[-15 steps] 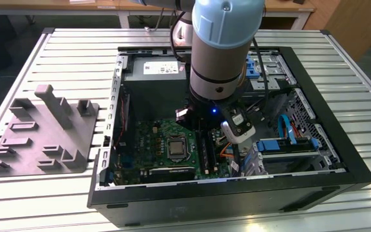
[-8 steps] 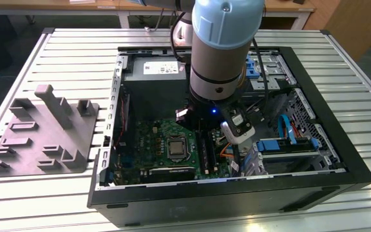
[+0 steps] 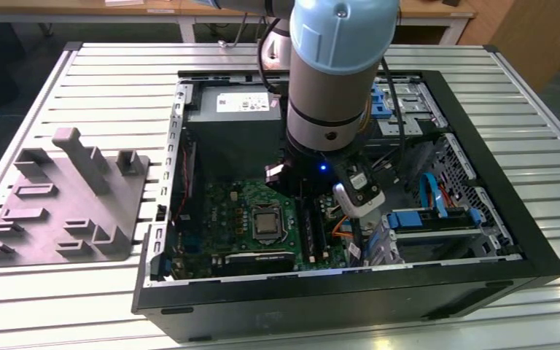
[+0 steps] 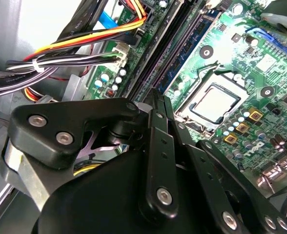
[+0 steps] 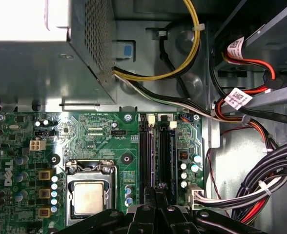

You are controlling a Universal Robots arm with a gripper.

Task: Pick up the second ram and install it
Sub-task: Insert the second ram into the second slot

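I'm watching gripper (image 5: 158, 189) hanging low inside open case (image 3: 475, 284), fingers (image 5: 147, 217) pinching shut on second ram (image 5: 155, 151); ram standing edge-on among black memory slots (image 5: 146, 146) of green motherboard (image 5: 94, 131), sitting between processor socket (image 5: 88, 197) and cable bundle (image 5: 270, 180).

An open case (image 3: 358, 306) lies on the slatted counter (image 3: 513, 146), holding a green motherboard (image 3: 227, 208) and a grey power supply (image 3: 231, 120). A grey rack (image 3: 56, 211) sits by the counter's edge at the exterior view's left.
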